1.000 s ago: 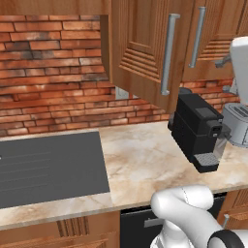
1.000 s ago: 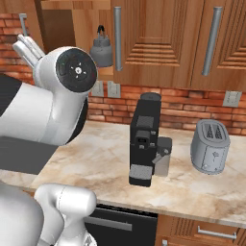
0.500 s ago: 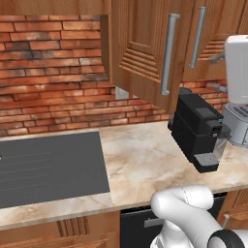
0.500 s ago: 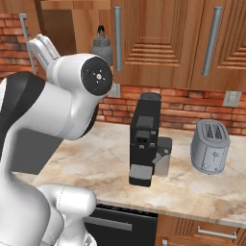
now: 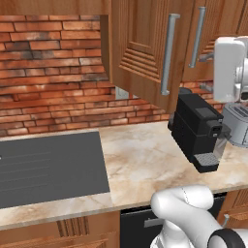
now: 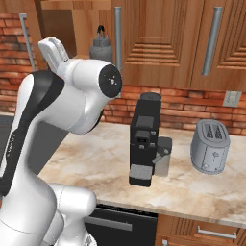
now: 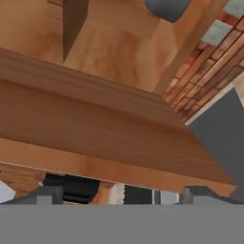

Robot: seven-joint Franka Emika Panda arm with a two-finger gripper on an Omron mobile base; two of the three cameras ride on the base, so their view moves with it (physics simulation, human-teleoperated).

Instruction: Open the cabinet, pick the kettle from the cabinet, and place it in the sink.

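Brick-backed kitchen with a marble table below and a reddish-brown wall cabinet above. Its left door is swung out, and the grey kettle sits on the shelf inside, close to the edge of the shut right-hand door. In the hand view the kettle's rounded underside shows at the top, beyond the cabinet's open door, with the fingers spread wide and holding nothing. The step in hand looks like the reach for the kettle: I would move the hand clear of the open door, square it to the opening, and close on the body or the arched handle without nudging it deeper. The open door hangs in the path, between hand and kettle. Below stand a black coffee machine, a toaster and the sink's dark draining board.
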